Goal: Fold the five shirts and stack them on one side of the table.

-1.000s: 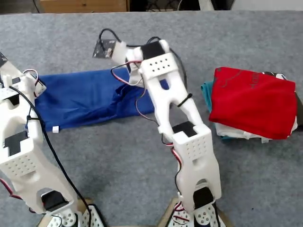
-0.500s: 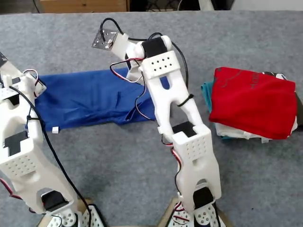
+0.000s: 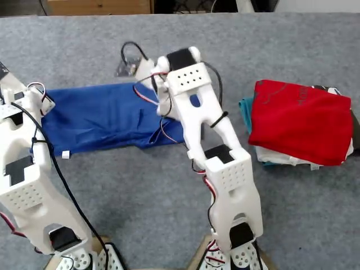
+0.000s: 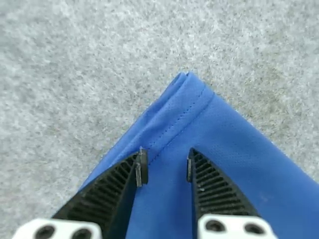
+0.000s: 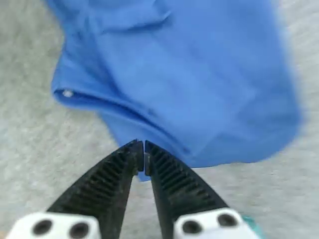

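Note:
A blue shirt (image 3: 107, 118) lies spread flat across the left and middle of the grey table. My left gripper (image 3: 45, 104) stands at the shirt's left end. In the left wrist view it (image 4: 164, 167) is open, its fingertips straddling a hemmed corner of the blue shirt (image 4: 224, 139). My right gripper (image 3: 154, 90) is over the shirt's right part, mostly hidden under its own arm. In the right wrist view it (image 5: 143, 157) is shut, its tips over the near edge of the blue shirt (image 5: 189, 74), and I see no cloth pinched between them.
A stack of folded shirts with a red shirt (image 3: 301, 121) on top sits at the right side of the table, with teal, white and dark layers under it. Bare grey table (image 3: 129, 180) lies in front of the blue shirt.
The bunched fold near the shirt's middle has dropped flat. The right arm's wrist moved a short way across and slightly down over the shirt. The left arm has not moved.

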